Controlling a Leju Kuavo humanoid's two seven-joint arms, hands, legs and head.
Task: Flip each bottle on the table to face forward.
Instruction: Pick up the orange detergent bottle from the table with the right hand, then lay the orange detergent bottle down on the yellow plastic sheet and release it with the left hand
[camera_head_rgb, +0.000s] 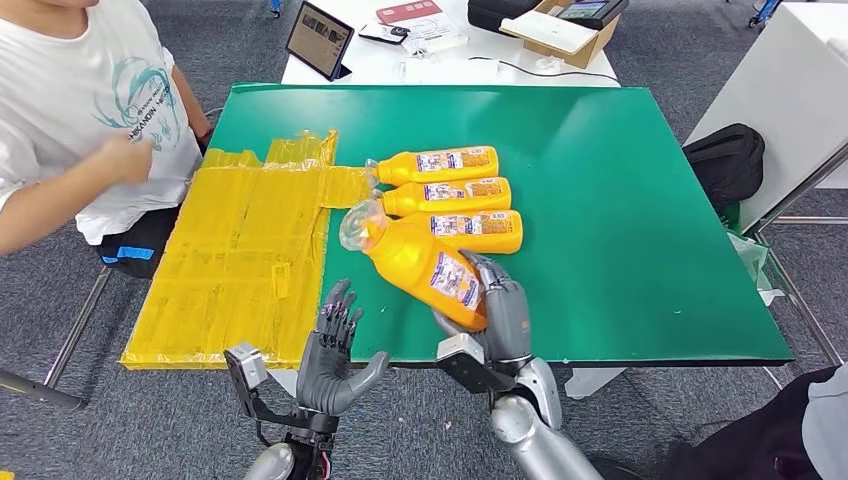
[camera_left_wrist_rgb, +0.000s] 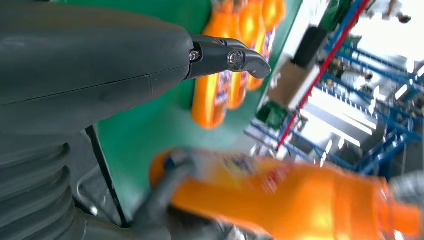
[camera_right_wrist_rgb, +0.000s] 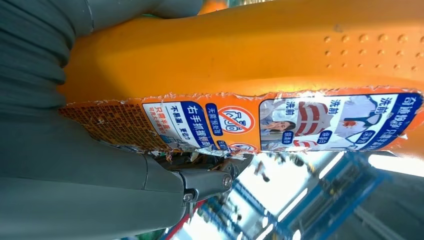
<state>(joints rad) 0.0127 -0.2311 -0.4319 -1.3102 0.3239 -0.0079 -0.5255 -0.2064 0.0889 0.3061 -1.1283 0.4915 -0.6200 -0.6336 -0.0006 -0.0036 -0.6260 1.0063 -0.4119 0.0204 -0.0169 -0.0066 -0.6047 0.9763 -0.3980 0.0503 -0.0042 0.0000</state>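
Note:
My right hand (camera_head_rgb: 497, 305) grips an orange bottle (camera_head_rgb: 425, 262) by its base, lifted and tilted over the green table (camera_head_rgb: 620, 200), cap end in clear wrap pointing up-left. Its blue and white label (camera_right_wrist_rgb: 280, 122) faces up. The same bottle (camera_left_wrist_rgb: 300, 200) looms blurred close in the left wrist view. Three more orange bottles lie side by side behind it: far (camera_head_rgb: 440, 163), middle (camera_head_rgb: 450, 193), near (camera_head_rgb: 480, 228), labels up. My left hand (camera_head_rgb: 335, 355) hovers at the table's front edge with fingers (camera_left_wrist_rgb: 227, 55) spread, holding nothing.
A yellow plastic sheet (camera_head_rgb: 240, 260) covers the table's left part. A person in a white shirt (camera_head_rgb: 80, 110) sits at the left. A white table behind holds a tablet (camera_head_rgb: 318, 40) and a box (camera_head_rgb: 560, 28). A black bag (camera_head_rgb: 728, 160) lies at the right.

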